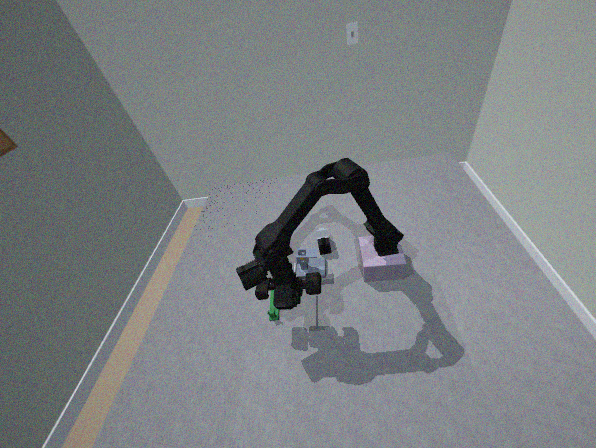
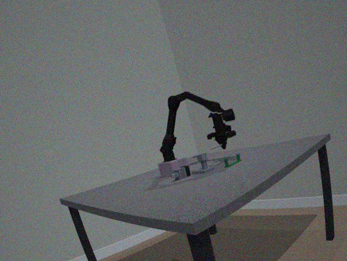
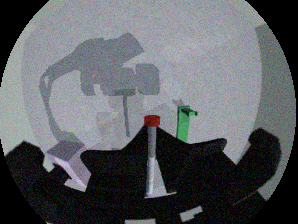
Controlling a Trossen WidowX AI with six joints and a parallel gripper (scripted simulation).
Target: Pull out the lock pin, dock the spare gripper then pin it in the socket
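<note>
Claw (image 3: 154,163) clamped tight on red-capped lock pin (image 3: 153,137), above grey socket (image 1: 308,263).

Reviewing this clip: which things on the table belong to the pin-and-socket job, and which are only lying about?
Job: gripper shut on the red-capped lock pin; grey mount with its socket; spare gripper; green bracket for parking the pin.

Lying about: pink base block under the arm.

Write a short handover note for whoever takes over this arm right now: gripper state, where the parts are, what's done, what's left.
Gripper: shut on the lock pin, red cap outward, held above the table.
Socket mount: pin is out; socket looks empty.
Spare gripper: on the table between mount and arm base, not docked.
Green stand: beside the wrist.
Done: pin pulled.
Left: park pin, dock spare gripper, insert pin, open fingers, back away.
</note>
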